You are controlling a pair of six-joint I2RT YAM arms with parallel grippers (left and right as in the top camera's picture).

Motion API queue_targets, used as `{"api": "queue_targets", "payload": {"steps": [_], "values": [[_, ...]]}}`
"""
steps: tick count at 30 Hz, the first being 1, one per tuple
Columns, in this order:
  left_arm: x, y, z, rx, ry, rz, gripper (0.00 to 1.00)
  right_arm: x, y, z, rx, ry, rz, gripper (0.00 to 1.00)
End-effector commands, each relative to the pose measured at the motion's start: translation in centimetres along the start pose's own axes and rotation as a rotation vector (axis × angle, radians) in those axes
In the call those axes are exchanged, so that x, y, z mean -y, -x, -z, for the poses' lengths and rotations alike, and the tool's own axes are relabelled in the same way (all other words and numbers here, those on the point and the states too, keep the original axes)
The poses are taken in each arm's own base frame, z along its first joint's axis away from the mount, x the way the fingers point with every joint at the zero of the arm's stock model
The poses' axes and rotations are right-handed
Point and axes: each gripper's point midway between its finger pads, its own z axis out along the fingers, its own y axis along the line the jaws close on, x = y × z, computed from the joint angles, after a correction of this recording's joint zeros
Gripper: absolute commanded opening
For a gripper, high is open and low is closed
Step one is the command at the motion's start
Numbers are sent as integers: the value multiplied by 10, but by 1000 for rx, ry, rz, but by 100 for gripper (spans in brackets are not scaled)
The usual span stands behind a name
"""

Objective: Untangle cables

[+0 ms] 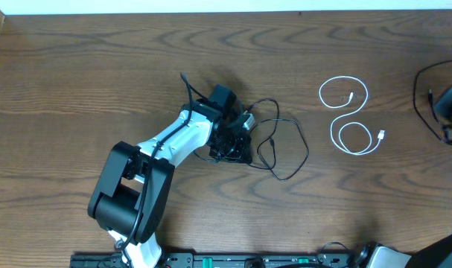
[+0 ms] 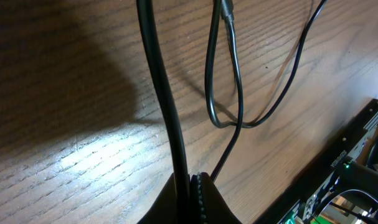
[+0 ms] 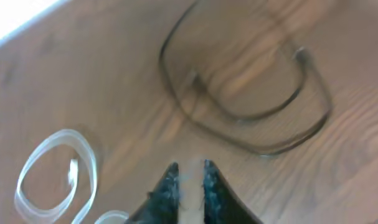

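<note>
Brown wood-grain table point(image 1: 77, 74). Left arm reaches in from the lower left to the table's middle. Left gripper point(image 2: 192, 183) is clenched on the black cable point(image 2: 207, 81); one strand runs straight up out of the closed fingertips. The rest of it sprawls in loose loops on the wood just right of the gripper. White cable point(image 1: 381, 135) lies further right, well apart from the black, in two neat rings, one above the other, plug end at the lower right. Right gripper point(image 3: 189, 171) is at the far right edge, its fingers parted by a narrow slit, holding nothing.
</note>
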Motion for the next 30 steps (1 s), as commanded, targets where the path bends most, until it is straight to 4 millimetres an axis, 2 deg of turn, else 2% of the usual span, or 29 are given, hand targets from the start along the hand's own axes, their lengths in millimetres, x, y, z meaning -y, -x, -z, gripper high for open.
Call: {"api": "queue_targets", "payload": {"steps": [1,4,7,11,14,19,25,27,30], "values": [[-4,-3,-2,-10,12,-9,8,-43,-40,-6,-179,239,29,19],[-4,-3,-2,-10,12,-8,7,-65,-60,-13,-245,348,121,30],[-4,-3,-2,-10,12,-9,8,-77,-80,-29,-295,378,240,38],[-4,-3,-2,-10,12,-8,7,-85,-99,-53,-331,404,352,39],[-4,-4,-2,-11,12,-8,7,-84,-106,-74,-341,401,362,38],[-4,-4,-2,-11,12,-8,8,-91,-119,-103,-358,445,351,23],[-4,-4,-2,-11,12,-8,7,-113,-138,-119,-385,599,316,33],[-4,-4,-2,-11,12,-8,7,-116,-143,-123,-392,626,309,38],[-4,-4,-2,-11,12,-8,7,-115,-150,-129,-407,629,303,40]]}}
